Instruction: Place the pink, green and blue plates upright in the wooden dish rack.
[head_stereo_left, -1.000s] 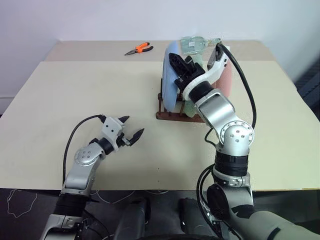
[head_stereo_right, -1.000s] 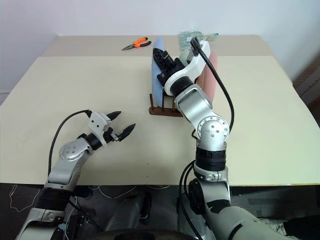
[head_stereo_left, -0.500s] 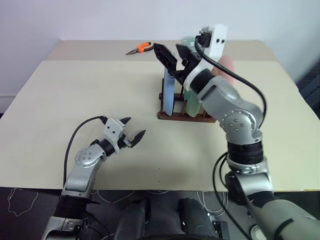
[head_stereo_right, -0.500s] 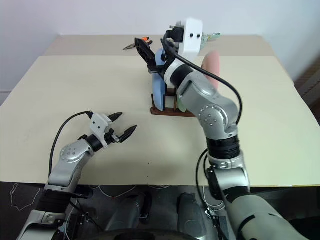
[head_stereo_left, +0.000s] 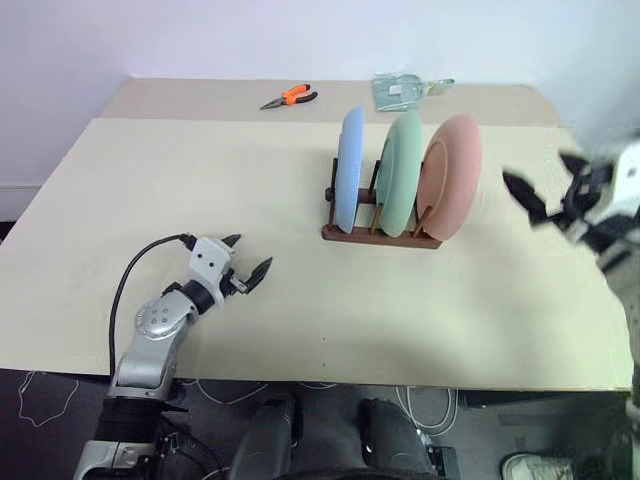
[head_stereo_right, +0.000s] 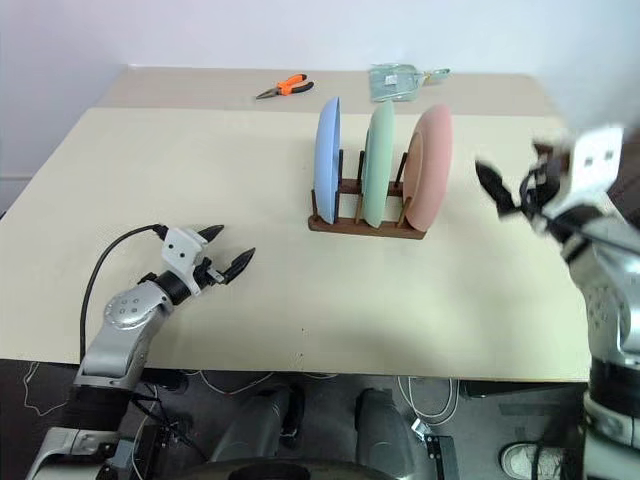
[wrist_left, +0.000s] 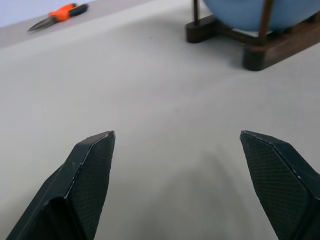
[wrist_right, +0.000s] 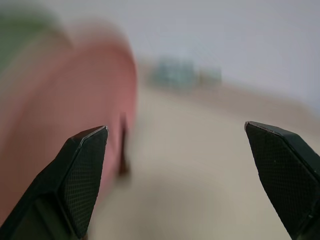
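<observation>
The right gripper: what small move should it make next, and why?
Probably only a retreat toward rest. The blue plate, green plate and pink plate all stand upright in the wooden dish rack, and the right gripper is open, empty and clear of them.

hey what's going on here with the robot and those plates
All three plates stand upright in the wooden dish rack: blue plate, green plate, pink plate. Neither gripper holds anything. The right gripper hangs to the right of the rack, jaws open; the left gripper is open above the table.
</observation>
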